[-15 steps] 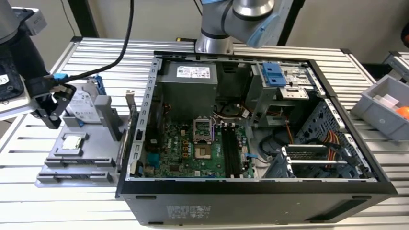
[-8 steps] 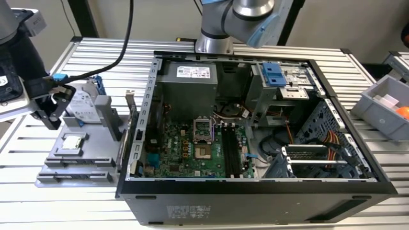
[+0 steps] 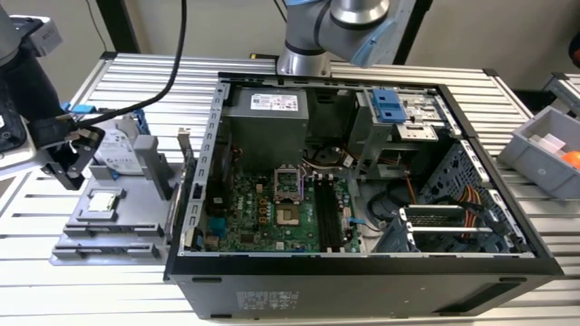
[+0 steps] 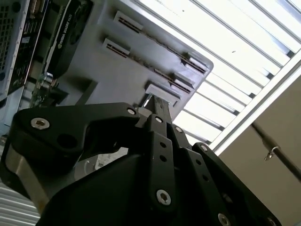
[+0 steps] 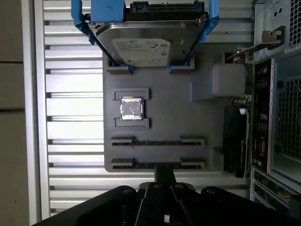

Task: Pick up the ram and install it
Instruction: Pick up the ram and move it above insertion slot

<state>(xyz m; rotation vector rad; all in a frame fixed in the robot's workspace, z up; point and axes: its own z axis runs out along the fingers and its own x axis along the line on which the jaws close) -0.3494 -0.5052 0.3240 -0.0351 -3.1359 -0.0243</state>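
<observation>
The gripper (image 4: 156,104) is showing matt black casing with shiny metal screws (image 4: 163,197). Beyond the jaws, the holder (image 5: 155,103) is looking like matt grey plastic, the hard drive (image 5: 141,44) gleaming as smooth metal.

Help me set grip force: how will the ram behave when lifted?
Probably stiff and light: the ram is a thin strip standing on edge in its slot. Likely to bind if tilted, since the slot hugs it.

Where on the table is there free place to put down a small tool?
Bare slats on the camera side of the grey holder, and the strip bordered by the computer case and grey bin. Crowded: the holder itself, under the pincer.
</observation>
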